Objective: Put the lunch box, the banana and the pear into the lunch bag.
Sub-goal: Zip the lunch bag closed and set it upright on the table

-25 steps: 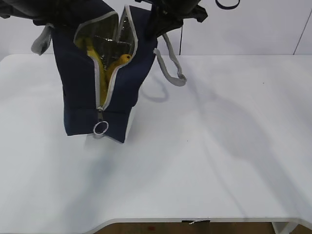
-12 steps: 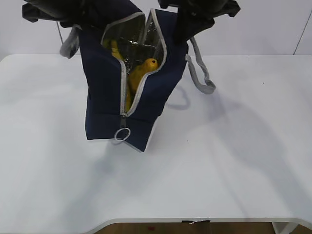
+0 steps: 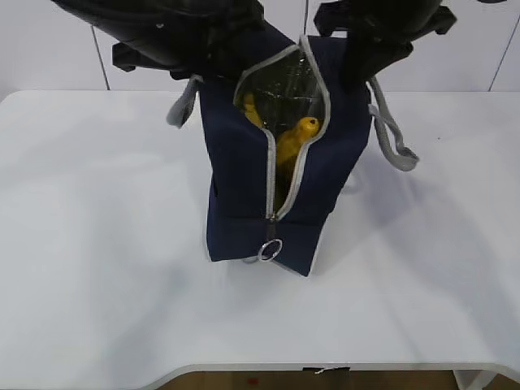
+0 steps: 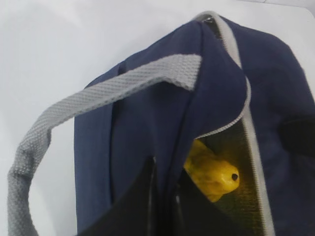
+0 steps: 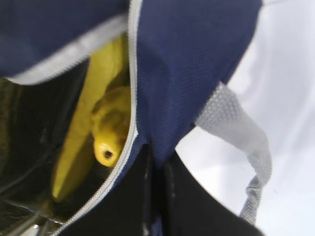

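the lunch bag [image 3: 244, 179] is standing upright on the white worktop [image 3: 97, 268], gripped at its top rim from both sides. the left claw [image 4: 165, 206] is pinching shut on the bag's navy fabric edge, its two dark fingers [image 4: 140, 206] pressed close together with the cloth between them; a grey strap handle [image 4: 74, 105] is looping out just beside it. the right claw [image 5: 155, 196] is likewise clamping tight on the opposite edge of the bag, right next to the grey zipper [image 5: 125, 147], with the other strap handle [image 5: 236, 142] hanging down to its far side. between the two claws the mouth of the bag is gaping open, showing the foil lining [image 3: 284, 85]. inside, just below and inward of each claw, the pear [image 3: 299, 134] is sitting with its dark spot facing outward, and the banana [image 5: 86, 113] is leaning lengthwise beside it. the zipper is running down the front face to a silver ring pull [image 3: 270, 249] hanging near the bag's base, well below both claws. the lunch box is not visible through the opening.
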`<action>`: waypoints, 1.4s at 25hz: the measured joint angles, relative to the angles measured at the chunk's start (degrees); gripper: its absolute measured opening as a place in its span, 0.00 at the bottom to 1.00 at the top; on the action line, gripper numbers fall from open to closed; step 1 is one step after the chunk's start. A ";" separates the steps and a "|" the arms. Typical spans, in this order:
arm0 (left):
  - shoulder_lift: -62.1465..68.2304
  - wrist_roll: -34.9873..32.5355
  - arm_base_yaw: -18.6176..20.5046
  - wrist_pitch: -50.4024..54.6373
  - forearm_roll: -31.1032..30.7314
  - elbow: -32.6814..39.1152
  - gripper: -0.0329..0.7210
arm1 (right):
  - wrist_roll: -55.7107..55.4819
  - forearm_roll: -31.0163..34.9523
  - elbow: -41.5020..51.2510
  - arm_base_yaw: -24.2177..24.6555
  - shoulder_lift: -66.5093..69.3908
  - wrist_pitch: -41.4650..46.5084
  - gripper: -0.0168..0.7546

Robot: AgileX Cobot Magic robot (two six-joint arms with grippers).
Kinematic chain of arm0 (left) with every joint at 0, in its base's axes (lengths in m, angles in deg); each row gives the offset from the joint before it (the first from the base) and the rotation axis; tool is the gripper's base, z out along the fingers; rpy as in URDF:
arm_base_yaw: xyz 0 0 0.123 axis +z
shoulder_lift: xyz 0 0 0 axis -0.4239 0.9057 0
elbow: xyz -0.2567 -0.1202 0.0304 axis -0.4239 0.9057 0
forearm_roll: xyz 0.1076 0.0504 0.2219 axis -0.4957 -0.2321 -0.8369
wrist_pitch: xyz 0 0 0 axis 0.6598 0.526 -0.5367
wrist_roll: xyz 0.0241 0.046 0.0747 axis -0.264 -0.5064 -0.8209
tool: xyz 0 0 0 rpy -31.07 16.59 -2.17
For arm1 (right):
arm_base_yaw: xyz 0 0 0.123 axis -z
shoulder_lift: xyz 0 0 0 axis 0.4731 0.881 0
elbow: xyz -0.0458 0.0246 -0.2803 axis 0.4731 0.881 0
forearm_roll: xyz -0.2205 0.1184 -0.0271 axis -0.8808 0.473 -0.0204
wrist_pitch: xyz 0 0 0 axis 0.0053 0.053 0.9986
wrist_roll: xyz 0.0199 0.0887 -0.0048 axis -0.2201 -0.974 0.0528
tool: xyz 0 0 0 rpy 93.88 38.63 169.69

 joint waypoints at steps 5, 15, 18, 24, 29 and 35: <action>1.75 0.00 -1.48 -3.67 1.42 0.00 0.04 | 1.75 -0.33 2.93 3.05 -1.56 0.00 0.03; 3.65 0.00 -2.09 -8.29 4.02 0.00 0.04 | 4.58 1.24 3.15 4.00 -1.69 -0.10 0.03; 3.91 0.00 -2.09 -9.33 4.95 0.00 0.04 | 4.67 2.35 3.15 4.00 -1.69 -0.10 0.03; 4.51 0.00 -2.09 -10.28 6.67 0.00 0.04 | 4.81 3.95 3.15 4.00 -1.69 -0.10 0.03; 5.87 0.00 -2.09 -11.22 9.15 0.00 0.04 | 4.84 4.26 3.15 4.00 -1.69 -0.10 0.03; 5.90 0.00 -2.09 -12.46 9.42 0.00 0.04 | 4.84 5.40 3.15 4.00 -1.69 -0.10 0.05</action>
